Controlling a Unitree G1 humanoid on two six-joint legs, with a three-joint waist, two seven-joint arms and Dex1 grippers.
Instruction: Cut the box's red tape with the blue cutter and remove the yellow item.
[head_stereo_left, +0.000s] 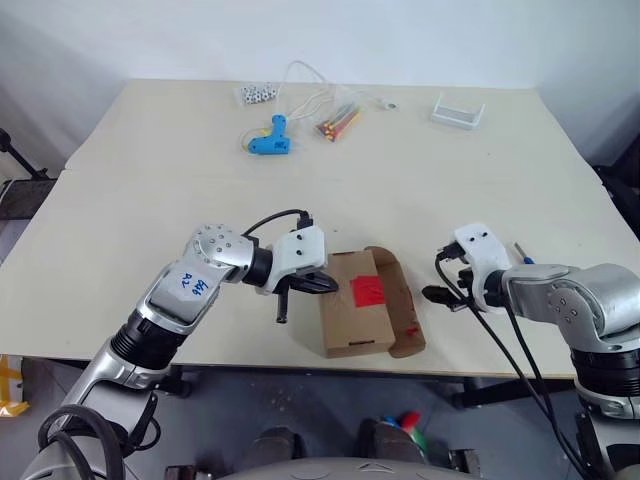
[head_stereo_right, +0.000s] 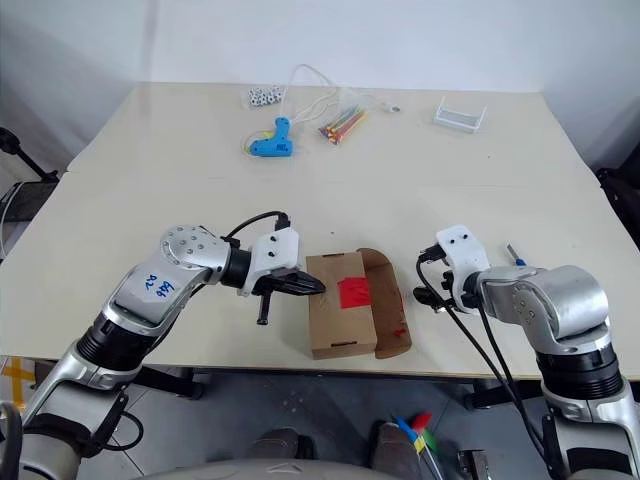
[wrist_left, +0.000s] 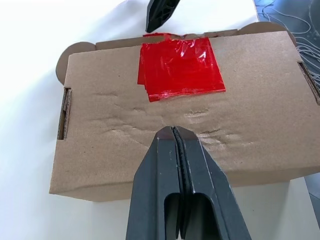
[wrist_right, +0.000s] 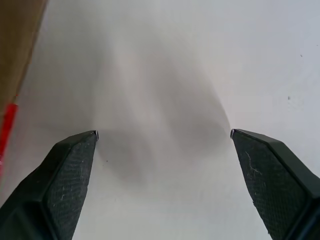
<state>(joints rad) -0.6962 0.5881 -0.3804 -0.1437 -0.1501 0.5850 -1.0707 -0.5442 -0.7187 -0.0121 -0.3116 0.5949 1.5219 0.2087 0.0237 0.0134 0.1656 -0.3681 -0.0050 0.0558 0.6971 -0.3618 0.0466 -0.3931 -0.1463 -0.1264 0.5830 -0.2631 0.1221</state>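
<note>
Left wrist view had the left gripper (wrist_left: 173, 131) clamped shut, tips pressed on the box (wrist_left: 125, 135) lid below the red tape (wrist_left: 180, 67), likely pinning it down. Head view showed the right gripper (head_stereo_left: 437, 293), jaws wide and empty, over bare table (head_stereo_left: 150, 200); a blue cutter tip (head_stereo_left: 522, 252) lay behind that wrist. Yellow item seen on the floor at left.

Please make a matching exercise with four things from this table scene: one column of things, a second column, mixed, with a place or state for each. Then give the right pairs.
Things:
1. left gripper
2. right gripper
3. red tape
4. glue gun

Places or states:
A. far side of the table
B. shut, tips pressing on the box
C. open, over bare table
D. stuck on the box lid

Pairs: 1-B, 2-C, 3-D, 4-A
</note>
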